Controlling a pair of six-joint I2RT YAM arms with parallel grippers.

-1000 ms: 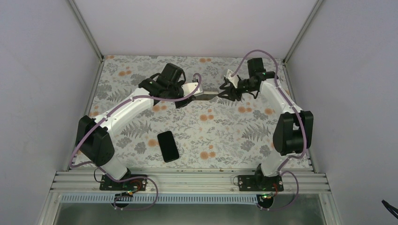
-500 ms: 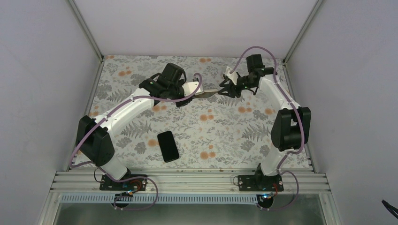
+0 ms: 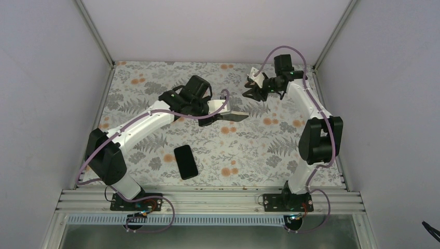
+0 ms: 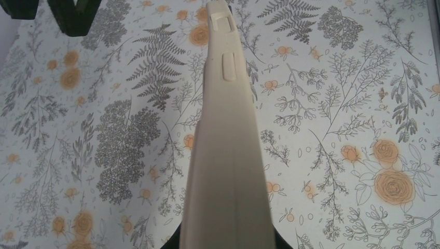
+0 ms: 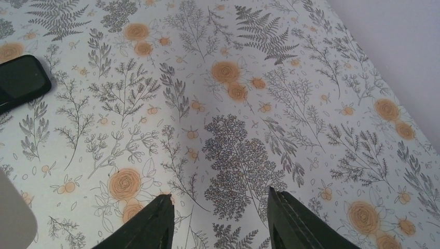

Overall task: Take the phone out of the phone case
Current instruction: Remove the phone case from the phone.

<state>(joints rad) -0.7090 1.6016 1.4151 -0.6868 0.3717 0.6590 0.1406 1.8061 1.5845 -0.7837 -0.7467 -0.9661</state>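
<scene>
My left gripper is shut on the near end of the phone case and holds it above the table, its far end pointing right. In the left wrist view the whitish case is edge-on, side buttons showing, between my left gripper jaws. A dark strip along the case in the top view is the case's own shaded face; the left wrist view hides it. My right gripper is open and empty, apart from the case, over bare cloth.
The bare black phone lies flat on the flowered cloth in front of the left arm; its corner shows in the right wrist view. White walls close the back and both sides.
</scene>
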